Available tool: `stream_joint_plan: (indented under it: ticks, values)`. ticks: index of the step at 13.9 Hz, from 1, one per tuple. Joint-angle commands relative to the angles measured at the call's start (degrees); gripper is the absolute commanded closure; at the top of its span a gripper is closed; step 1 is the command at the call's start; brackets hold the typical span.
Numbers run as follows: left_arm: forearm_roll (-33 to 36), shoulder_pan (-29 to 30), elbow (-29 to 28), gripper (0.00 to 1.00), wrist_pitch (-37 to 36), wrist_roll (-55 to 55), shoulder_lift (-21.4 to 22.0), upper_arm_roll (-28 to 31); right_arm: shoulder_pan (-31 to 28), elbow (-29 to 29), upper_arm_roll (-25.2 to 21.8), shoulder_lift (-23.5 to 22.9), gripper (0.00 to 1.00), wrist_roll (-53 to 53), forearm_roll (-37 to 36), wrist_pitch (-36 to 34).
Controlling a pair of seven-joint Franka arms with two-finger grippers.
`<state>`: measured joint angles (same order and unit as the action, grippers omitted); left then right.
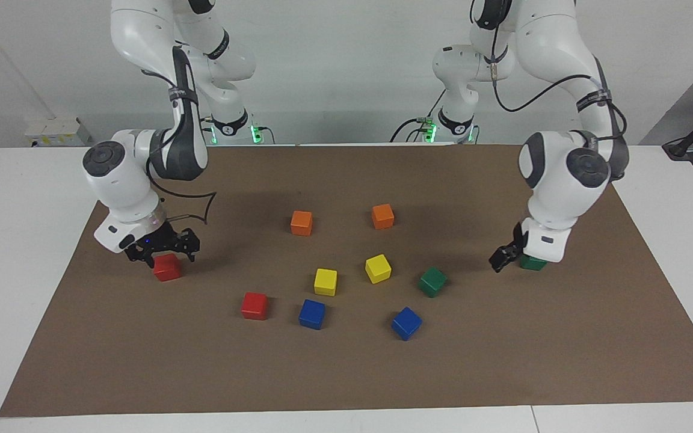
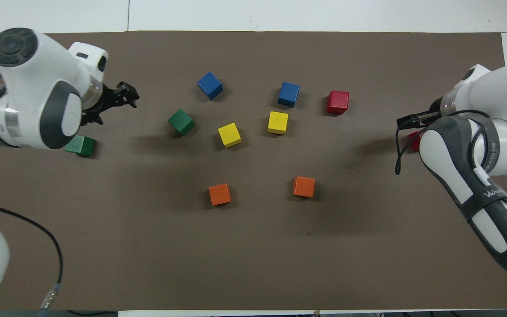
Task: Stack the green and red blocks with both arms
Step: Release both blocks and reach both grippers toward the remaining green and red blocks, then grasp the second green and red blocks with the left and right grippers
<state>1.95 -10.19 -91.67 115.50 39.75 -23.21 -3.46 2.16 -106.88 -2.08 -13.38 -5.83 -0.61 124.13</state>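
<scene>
Red block (image 1: 166,267) beneath open right hand (image 1: 162,251)

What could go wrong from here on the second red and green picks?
1. The loose red block sits close to a blue block. The open right gripper could nudge the blue one when it comes down.
2. The loose green block lies turned cornerwise near a yellow block. The open left gripper may grip it skewed unless its wrist turns to match, which would likely make a crooked stack.
</scene>
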Motion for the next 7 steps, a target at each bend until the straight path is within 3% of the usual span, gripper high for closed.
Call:
stream_joint_plan:
  ticks: [1,3,7]
  values:
    - [-0.5,-4.7,8.5,0.00,-2.9,11.7,-7.0,1.1,5.3,5.4,0.1,-2.5,0.00,10.2,-1.9,-2.5]
    - [-0.2,-5.8,6.3,0.00,1.0,17.4,-7.0,1.1,9.1,6.1,0.1,-3.8,0.00,17.4,-1.8,-1.3]
    - [-0.1,-8.0,-3.0,0.00,8.9,18.9,-4.6,1.1,12.7,17.5,0.1,-14.3,0.00,26.0,-1.6,-1.4]
